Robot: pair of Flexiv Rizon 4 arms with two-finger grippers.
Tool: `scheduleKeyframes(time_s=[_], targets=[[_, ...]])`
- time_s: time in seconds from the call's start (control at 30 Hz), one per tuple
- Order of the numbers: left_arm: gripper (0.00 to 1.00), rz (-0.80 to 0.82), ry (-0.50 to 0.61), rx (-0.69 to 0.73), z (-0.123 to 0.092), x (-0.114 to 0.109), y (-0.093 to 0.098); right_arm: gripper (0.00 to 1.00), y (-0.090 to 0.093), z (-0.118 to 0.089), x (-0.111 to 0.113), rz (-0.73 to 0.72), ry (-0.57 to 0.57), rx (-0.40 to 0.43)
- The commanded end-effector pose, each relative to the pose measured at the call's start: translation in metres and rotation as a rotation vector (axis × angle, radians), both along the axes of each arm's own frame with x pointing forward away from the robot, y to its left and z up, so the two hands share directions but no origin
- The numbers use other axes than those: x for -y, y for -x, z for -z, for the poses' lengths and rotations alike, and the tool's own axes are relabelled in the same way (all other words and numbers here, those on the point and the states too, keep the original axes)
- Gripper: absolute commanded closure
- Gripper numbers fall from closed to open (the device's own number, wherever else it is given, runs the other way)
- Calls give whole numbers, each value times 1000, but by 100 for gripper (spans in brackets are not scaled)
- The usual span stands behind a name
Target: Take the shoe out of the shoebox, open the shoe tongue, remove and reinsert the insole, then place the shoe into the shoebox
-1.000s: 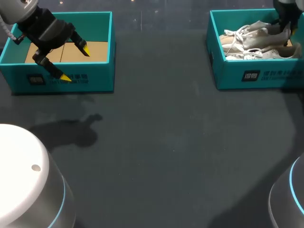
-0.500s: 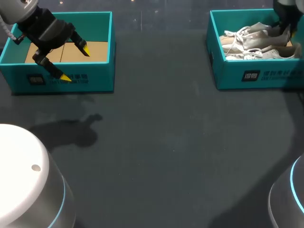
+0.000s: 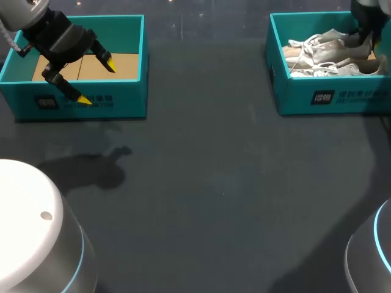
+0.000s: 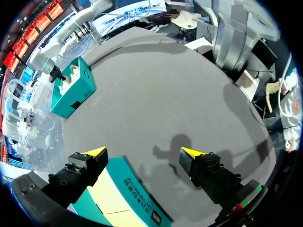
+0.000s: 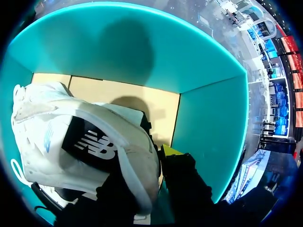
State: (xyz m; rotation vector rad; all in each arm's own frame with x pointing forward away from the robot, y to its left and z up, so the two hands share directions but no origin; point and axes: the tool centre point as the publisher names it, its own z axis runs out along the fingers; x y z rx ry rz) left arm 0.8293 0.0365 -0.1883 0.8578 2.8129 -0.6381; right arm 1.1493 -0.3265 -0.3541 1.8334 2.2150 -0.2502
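Dark grey bench (image 3: 214, 195) carries two teal boxes, and the white shoe (image 3: 327, 56) lies in the right shoebox (image 3: 293, 91). Light and soft-sided, it is likely firmest at the heel collar, where the right hand (image 5: 154, 163) sits; whether it is clamped I cannot tell. The left hand (image 3: 96, 82) hangs spread wide and empty over the other box (image 3: 122, 104).

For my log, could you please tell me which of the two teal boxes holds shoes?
The right-hand box, with white shoes inside; the left-hand box shows only bare cardboard.

Dim overhead light, soft shadows on table (image 3: 214, 201)
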Motion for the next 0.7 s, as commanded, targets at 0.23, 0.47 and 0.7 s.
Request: scheduleKeyframes(time_s=[0.23, 0.47, 0.7], targets=[[0, 1, -2, 0, 0, 0, 0, 92, -8, 4, -7, 3, -3, -25], [0, 1, -2, 0, 0, 0, 0, 85, -7, 4, -7, 12, -1, -28], [0, 1, -2, 0, 0, 0, 0, 69, -4, 5, -10, 19, -8, -36]])
